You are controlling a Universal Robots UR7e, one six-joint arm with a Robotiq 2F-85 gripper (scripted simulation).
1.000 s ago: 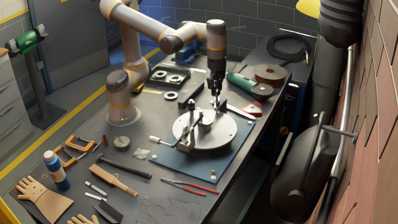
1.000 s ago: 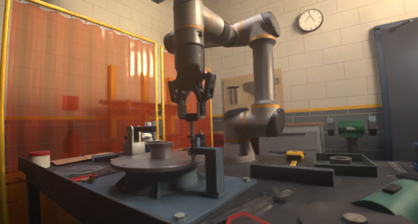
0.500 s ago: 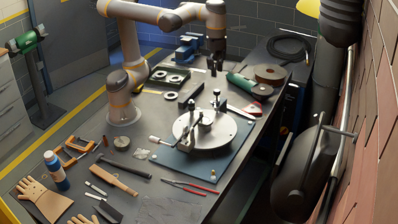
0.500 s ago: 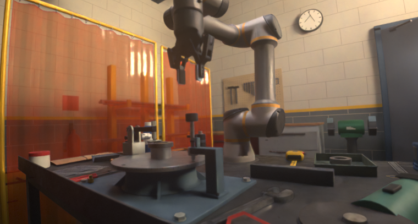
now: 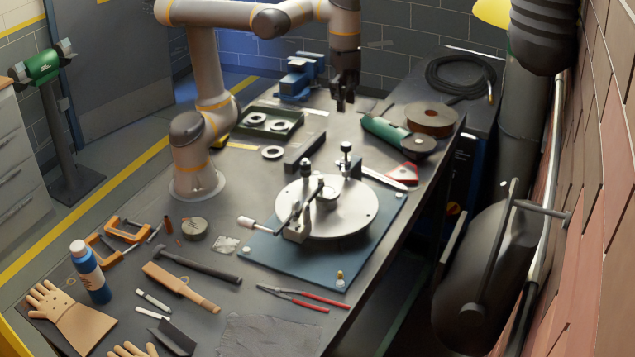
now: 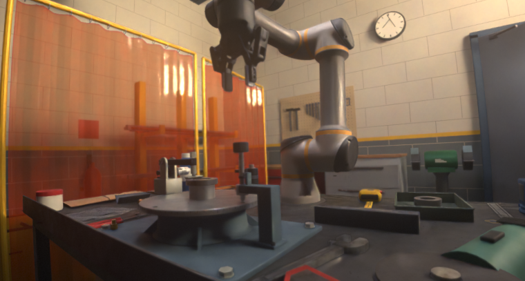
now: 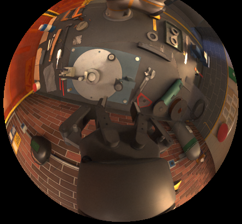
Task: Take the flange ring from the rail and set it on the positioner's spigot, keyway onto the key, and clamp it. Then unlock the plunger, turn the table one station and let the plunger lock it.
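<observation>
The plunger (image 5: pixel 345 154) with its black knob stands on a dark bracket at the far edge of the round table (image 5: pixel 326 204), and my open, empty gripper (image 5: pixel 343 99) hangs high above and behind it. The spigot (image 5: pixel 328 193) rises at the table's centre with a ring on it. The toggle clamp (image 5: pixel 297 222) sits at the table's near side, its white-tipped handle pointing left. A flange ring (image 5: pixel 272 152) lies flat on the bench beside the dark rail (image 5: pixel 305 150). Two more rings lie in a green tray (image 5: pixel 269 122).
A blue baseplate (image 5: pixel 323 236) carries the table. A green angle grinder (image 5: pixel 398 134), a disc spool (image 5: pixel 431 118) and a red triangle (image 5: pixel 403 173) lie to the right. A blue vise (image 5: pixel 299 75) stands behind. Hammer, pliers, clamps and gloves cover the near bench.
</observation>
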